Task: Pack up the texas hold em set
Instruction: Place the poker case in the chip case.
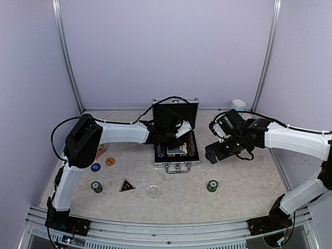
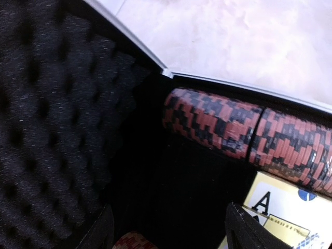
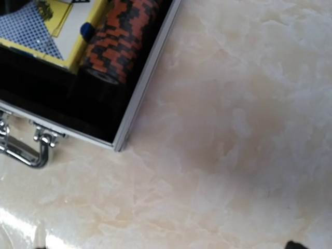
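Note:
The silver briefcase (image 1: 176, 165) lies open at the table's middle, its foam-lined lid (image 1: 175, 110) upright. Inside are red-black chip rows (image 2: 244, 129) and a card deck (image 2: 280, 210). My left gripper (image 1: 174, 137) reaches into the case, open and empty (image 2: 168, 236) over the black lining. My right gripper (image 1: 211, 154) hovers over bare table just right of the case, open and empty (image 3: 166, 244), with only its tips showing. On the table lie green chip stacks (image 1: 97, 187) (image 1: 212, 185), a blue disc (image 1: 95, 167), an orange disc (image 1: 110, 161), a black triangle (image 1: 127, 185) and a clear disc (image 1: 153, 192).
A white mug (image 1: 238, 105) stands at the back right by the frame post. A reddish flat piece (image 1: 101, 152) lies near the left arm. The case's handle (image 3: 21, 151) and rim (image 3: 148, 72) show in the right wrist view. Purple walls enclose the table.

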Motion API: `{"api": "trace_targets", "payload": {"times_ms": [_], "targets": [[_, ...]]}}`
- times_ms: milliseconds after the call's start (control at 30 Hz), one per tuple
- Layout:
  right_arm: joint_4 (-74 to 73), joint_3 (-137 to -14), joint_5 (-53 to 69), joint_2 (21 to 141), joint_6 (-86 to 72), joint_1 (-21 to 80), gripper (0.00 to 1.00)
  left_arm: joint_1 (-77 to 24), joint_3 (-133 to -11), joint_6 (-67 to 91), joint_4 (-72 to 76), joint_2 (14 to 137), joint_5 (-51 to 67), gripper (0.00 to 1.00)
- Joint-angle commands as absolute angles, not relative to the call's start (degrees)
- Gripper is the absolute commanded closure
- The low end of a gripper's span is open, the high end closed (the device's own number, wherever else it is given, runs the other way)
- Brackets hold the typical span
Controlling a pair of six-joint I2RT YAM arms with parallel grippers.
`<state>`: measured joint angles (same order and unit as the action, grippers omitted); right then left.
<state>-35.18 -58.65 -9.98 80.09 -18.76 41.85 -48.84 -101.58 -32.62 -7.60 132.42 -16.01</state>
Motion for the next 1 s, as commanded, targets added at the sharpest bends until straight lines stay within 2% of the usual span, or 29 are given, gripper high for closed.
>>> {"api": "trace_targets", "payload": {"times_ms": [0, 267, 767, 967], "targets": [[-36.38, -60.21, -10.77, 80.25, -19.49, 42.79, 0.01, -48.78, -104.09, -35.80, -11.81, 134.14, -12.55, 0.28], [-36.24, -60.20, -10.64, 80.54, -19.61, 43.30, 0.01, -48.60, -104.54, -36.11, -14.98, 133.77, -9.54, 0.31], [-36.26, -60.84, -10.81, 81.28, -19.48, 44.12, 0.01, -47.64, -105.81, -34.12, -20.93, 132.61, -8.80, 0.30], [-36.26, -61.12, -10.72, 81.95, -19.40, 44.34, 0.01, -47.63, -105.79, -31.55, -17.55, 131.79, -12.57, 0.28]]}}
